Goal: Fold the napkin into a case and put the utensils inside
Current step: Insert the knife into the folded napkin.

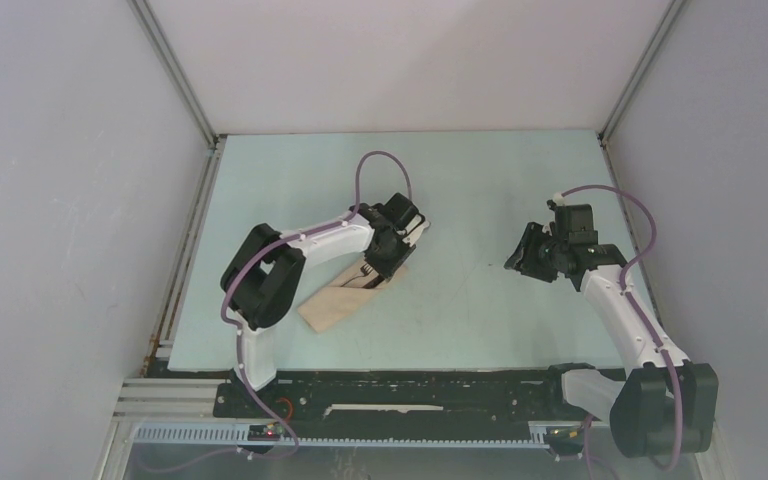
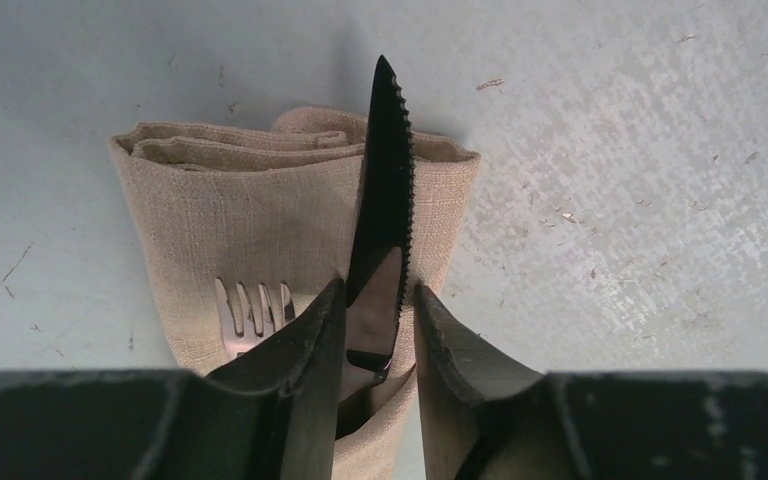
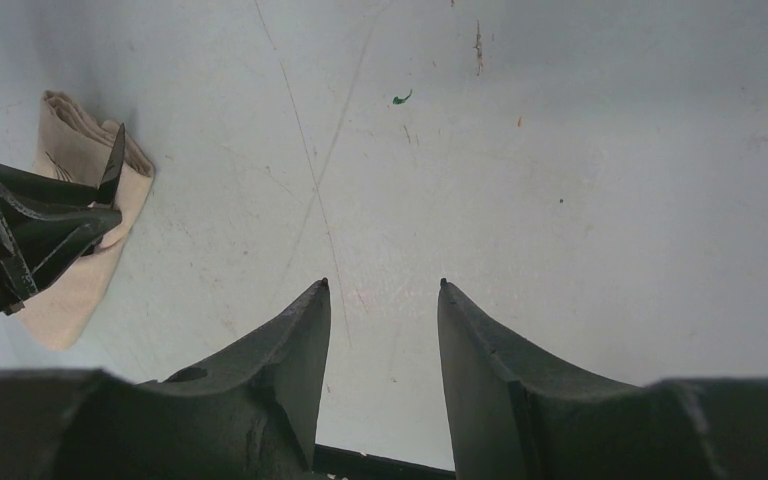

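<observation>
The napkin lies folded as a narrow beige case (image 2: 260, 220) on the table, left of centre (image 1: 332, 303). The light grey fork (image 2: 250, 310) sits in its pocket with the tines showing. The black knife (image 2: 385, 180) lies along the case, its handle end in the pocket and its serrated blade past the cloth's far edge. My left gripper (image 2: 378, 290) straddles the knife. The left finger touches the blade and a thin gap shows at the right finger. Over bare table to the right, my right gripper (image 3: 383, 285) is open and empty (image 1: 520, 258).
The light blue table (image 1: 460, 200) is walled in by white panels at the back and on both sides. A black rail (image 1: 410, 385) runs along the near edge. From the right wrist, the case (image 3: 80, 290) and the left gripper (image 3: 30, 230) show far left.
</observation>
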Robot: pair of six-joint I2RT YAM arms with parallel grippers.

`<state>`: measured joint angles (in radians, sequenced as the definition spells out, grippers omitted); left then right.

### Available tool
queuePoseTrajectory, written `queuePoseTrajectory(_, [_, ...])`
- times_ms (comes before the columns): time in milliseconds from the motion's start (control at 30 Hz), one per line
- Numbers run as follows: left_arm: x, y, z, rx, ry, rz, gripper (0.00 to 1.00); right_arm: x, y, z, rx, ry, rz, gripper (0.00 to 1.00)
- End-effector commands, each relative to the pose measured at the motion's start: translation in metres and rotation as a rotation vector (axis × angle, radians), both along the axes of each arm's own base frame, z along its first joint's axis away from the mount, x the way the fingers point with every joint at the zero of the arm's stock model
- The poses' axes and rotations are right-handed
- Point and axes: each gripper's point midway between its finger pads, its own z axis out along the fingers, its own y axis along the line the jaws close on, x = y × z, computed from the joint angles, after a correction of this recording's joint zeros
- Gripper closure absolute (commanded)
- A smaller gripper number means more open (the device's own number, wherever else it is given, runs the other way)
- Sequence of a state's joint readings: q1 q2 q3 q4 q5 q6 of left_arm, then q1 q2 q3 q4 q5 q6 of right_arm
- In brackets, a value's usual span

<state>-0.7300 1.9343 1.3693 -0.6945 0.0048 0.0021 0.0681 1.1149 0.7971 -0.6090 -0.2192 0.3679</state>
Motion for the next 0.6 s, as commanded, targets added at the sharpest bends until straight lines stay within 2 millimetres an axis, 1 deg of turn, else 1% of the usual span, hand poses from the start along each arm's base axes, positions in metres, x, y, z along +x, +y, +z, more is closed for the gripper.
queuePoseTrajectory(0, [0.008, -0.009, 0.008, -0.025, -0.019, -0.021, 0.68, 0.004, 0.000, 0.001, -0.012, -0.020, 0.010, 0.48])
queuePoseTrajectory(167, [0.009, -0.008, 0.012, -0.024, -0.030, -0.020, 0.78, 0.004, 0.001, 0.001, -0.012, -0.019, 0.012, 0.48])
queuePoseTrajectory(400, [0.007, -0.004, 0.025, -0.035, -0.051, -0.018, 0.83, 0.004, 0.001, 0.001, -0.013, -0.020, 0.013, 0.48])
queuePoseTrajectory(467, [0.009, 0.001, 0.030, -0.020, -0.077, -0.010, 0.84, 0.003, 0.001, 0.001, -0.013, -0.018, 0.013, 0.48])
queuePoseTrajectory(567, [0.005, 0.005, 0.033, -0.018, -0.083, -0.010, 0.84, 0.003, 0.002, 0.001, -0.015, -0.018, 0.015, 0.48])
